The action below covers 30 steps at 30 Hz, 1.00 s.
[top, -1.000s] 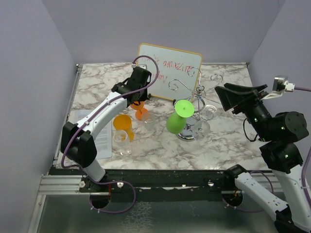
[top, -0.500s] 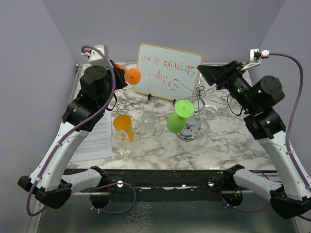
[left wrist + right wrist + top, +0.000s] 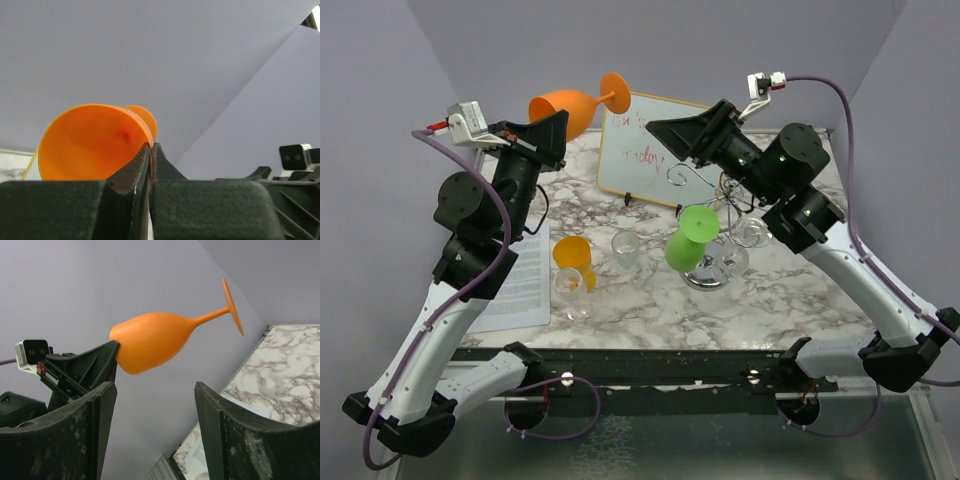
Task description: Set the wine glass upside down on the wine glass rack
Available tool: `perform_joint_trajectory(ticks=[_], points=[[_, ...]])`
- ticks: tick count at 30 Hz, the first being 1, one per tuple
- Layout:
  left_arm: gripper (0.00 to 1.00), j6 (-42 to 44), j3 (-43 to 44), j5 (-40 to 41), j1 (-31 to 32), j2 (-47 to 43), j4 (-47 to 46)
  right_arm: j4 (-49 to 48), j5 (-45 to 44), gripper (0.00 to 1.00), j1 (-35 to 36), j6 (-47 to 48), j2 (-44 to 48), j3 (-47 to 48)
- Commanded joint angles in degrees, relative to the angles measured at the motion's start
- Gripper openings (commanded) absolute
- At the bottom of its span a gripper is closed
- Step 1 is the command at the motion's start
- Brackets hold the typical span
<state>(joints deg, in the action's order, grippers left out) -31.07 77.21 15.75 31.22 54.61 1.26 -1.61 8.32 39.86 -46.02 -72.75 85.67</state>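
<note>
My left gripper [image 3: 552, 128] is raised high above the table's left side and is shut on the rim of an orange wine glass [image 3: 568, 102]. The glass lies sideways in the air, its foot pointing right. In the left wrist view the jaws [image 3: 151, 146] pinch the bowl's rim [image 3: 90, 145]. My right gripper [image 3: 658, 128] is open and empty, raised and pointing left at the glass with a gap between them. The right wrist view shows the glass [image 3: 155, 340] beyond the open fingers [image 3: 155, 395]. The silver wine glass rack [image 3: 725, 195] stands at mid-right.
A green wine glass [image 3: 688, 240] and a clear glass [image 3: 750, 232] are at the rack. A whiteboard [image 3: 655, 150] stands behind it. An orange cup [image 3: 570, 252], two clear glasses [image 3: 625, 246] [image 3: 570, 292] and a paper sheet [image 3: 515, 285] lie at left-centre.
My left arm has lifted the orange glass from near the table to high in the air and turned it sideways. My right arm has risen and swung left toward it.
</note>
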Motion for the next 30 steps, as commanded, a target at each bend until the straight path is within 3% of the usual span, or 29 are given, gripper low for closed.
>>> perform_joint_trajectory(ticks=[1, 8, 12, 19, 30], points=[[0.0, -3.3, -2.7, -4.4, -0.2, -1.4, -10.0, -5.1, -7.7, 0.7, 3.6, -2.9, -5.3, 3.8], [0.0, -4.7, -8.8, -5.6, -0.2, -4.6, -18.3, -7.3, -22.6, 0.69, 10.7, -14.2, -13.0, 10.4], [0.0, -5.2, -10.0, -7.1, -0.1, -5.4, -19.3, -11.4, -25.8, 0.69, 11.7, -20.8, -15.5, 10.5], [0.0, -7.2, -11.2, -9.3, -0.1, -6.8, -19.8, -8.1, -30.5, 0.67, 12.9, -28.4, -20.9, 16.8], [0.0, -7.1, -12.6, -10.6, -0.2, -8.4, -20.0, -17.1, -31.6, 0.29, 13.4, -29.8, -22.2, 13.1]])
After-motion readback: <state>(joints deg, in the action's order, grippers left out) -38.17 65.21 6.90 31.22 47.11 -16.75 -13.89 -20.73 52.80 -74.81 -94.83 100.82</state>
